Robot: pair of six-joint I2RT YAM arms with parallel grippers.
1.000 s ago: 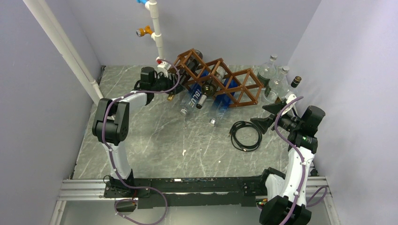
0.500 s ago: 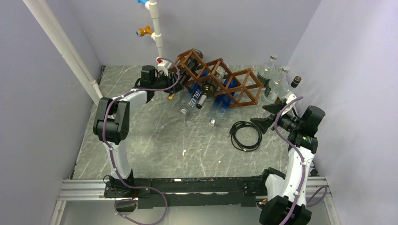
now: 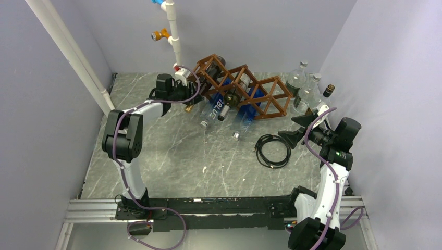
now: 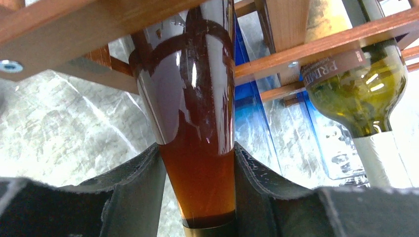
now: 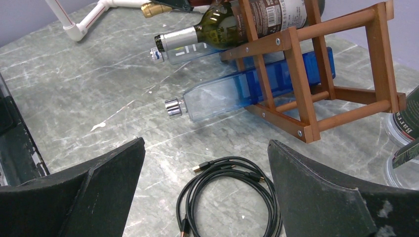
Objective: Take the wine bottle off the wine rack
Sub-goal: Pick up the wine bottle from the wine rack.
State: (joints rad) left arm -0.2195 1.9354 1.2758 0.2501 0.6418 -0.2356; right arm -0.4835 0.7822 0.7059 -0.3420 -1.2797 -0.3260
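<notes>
At twelve o'clock on the grey marbled table point(image 3: 156, 156), the wooden wine rack point(image 3: 245, 88) stands loaded, with bottles lying in its diamond cells and their necks poking toward the arms. From eleven o'clock the left gripper point(image 4: 197, 187) reaches in under the rack's left end. Its two black pads are pressed against opposite sides of the amber wine bottle point(image 4: 195, 98) where it narrows. The bottle's body lies in a cell at that end, not yet drawn out. Just beside it are a blue bottle point(image 4: 247, 98) and a green bottle point(image 4: 360, 94). At three o'clock the right gripper point(image 5: 205, 148) hangs with jaws wide apart, holding nothing, above a coiled black cable point(image 5: 232, 165).
</notes>
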